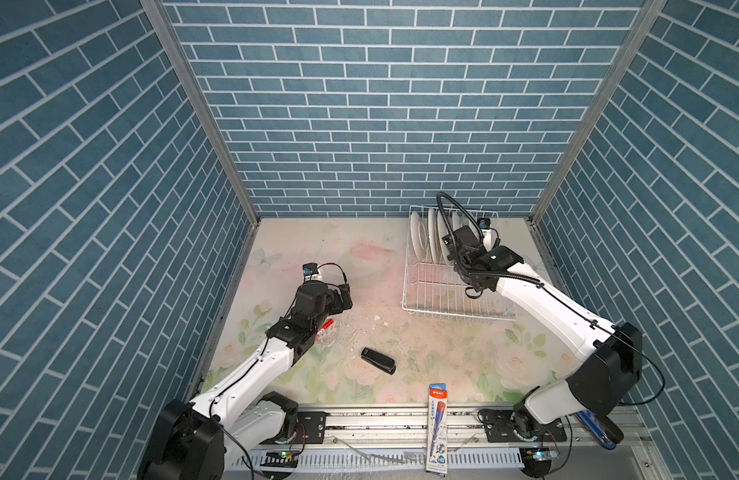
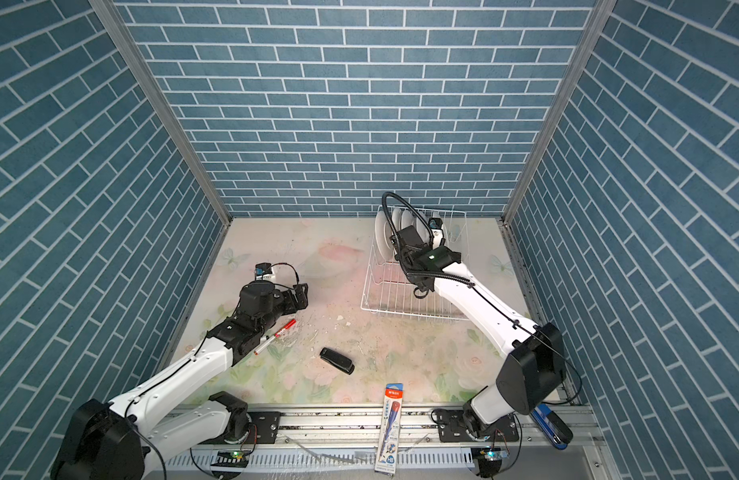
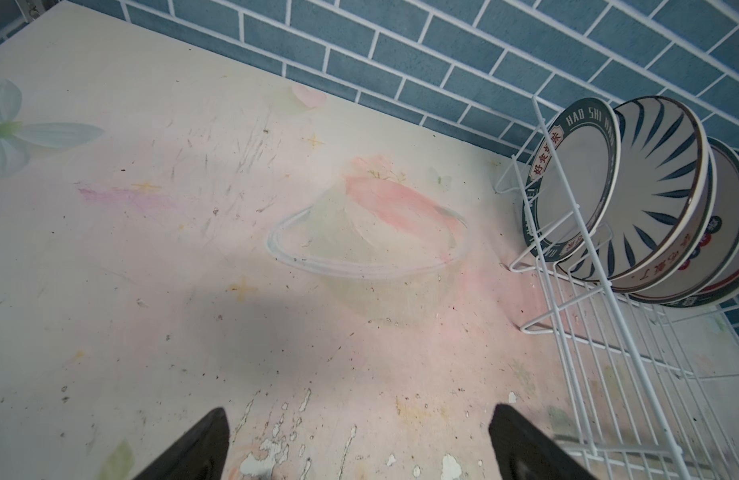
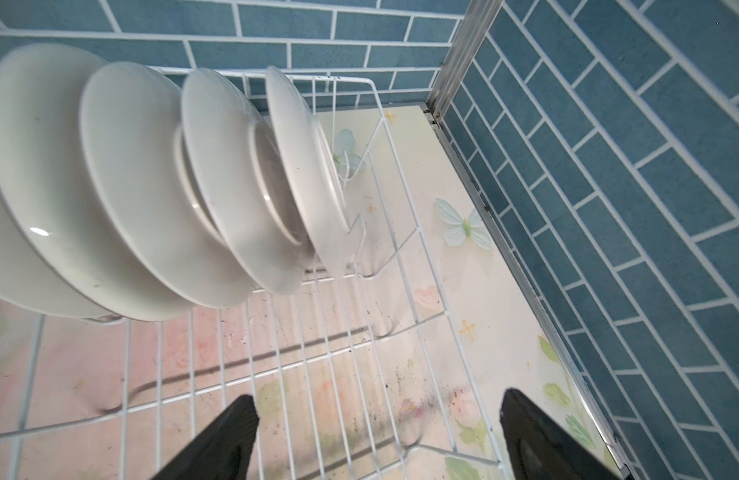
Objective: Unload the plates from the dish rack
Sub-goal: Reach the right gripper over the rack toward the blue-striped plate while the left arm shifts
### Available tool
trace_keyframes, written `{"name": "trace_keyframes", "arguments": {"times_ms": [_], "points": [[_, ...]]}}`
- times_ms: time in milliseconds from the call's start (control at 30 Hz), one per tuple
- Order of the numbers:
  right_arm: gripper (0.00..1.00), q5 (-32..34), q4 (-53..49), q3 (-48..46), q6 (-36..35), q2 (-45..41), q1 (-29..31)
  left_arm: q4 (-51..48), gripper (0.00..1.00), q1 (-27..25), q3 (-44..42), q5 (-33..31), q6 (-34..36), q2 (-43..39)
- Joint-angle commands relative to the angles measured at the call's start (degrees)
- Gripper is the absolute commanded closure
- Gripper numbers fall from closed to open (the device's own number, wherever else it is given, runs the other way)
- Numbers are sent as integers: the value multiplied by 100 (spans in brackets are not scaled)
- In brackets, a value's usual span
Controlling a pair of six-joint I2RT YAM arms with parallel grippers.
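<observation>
Over the open floor of the rectangular white wire dish rack (image 1: pixel 442 286) the right gripper (image 4: pixel 376 399) is held, its two black fingers spread wide, nothing caught between them. Ahead of those fingertips, and off toward the left arm's side, the round ceramic plates (image 4: pixel 151 187) are stood on edge in a row, each propped in a slot between upright prongs. Plain white backs are turned to the right fingers; four are counted clearly, with a further one cut off at the picture's edge. No plate is touched: the nearest, the last of the row, is seen just beyond the fingertips and apart from them. That leaning, on-edge stance is judged to leave every upper rim free to be pinched, and the wide spread of the fingers is read as readiness to straddle one such rim.

Across at the left gripper (image 3: pixel 358 411), the fingers are likewise parted fully and empty, held low above the worn floral-printed tabletop (image 3: pixel 151 249). From these fingers the rack is found ahead and toward the right arm's side, well apart. Patterned faces are shown here: the green-rimmed lettered plate (image 3: pixel 567 187) foremost, the dark-striped plate (image 3: pixel 658 178) behind it. Bare tabletop ahead of the left fingers is judged a likely set-down spot.
</observation>
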Motion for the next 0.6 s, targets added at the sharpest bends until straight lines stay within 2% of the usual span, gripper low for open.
{"name": "trace_keyframes", "arguments": {"times_ms": [0,167,300,433,567], "points": [[7,498,-279,549,387,296,254,-89,0,-81,128,135,-98,89],[8,928,-433,1472,330,1229,658,11,0,-219,60,6,-129,82],[8,1441,-708,2367,-58,2067,883,-51,0,-267,99,-2,-127,73],[9,1472,-860,3197,-302,2772,968,-137,0,-283,110,-27,-137,73],[14,1458,-815,3790,-655,3372,988,-114,0,-293,94,-8,-164,77]]}}
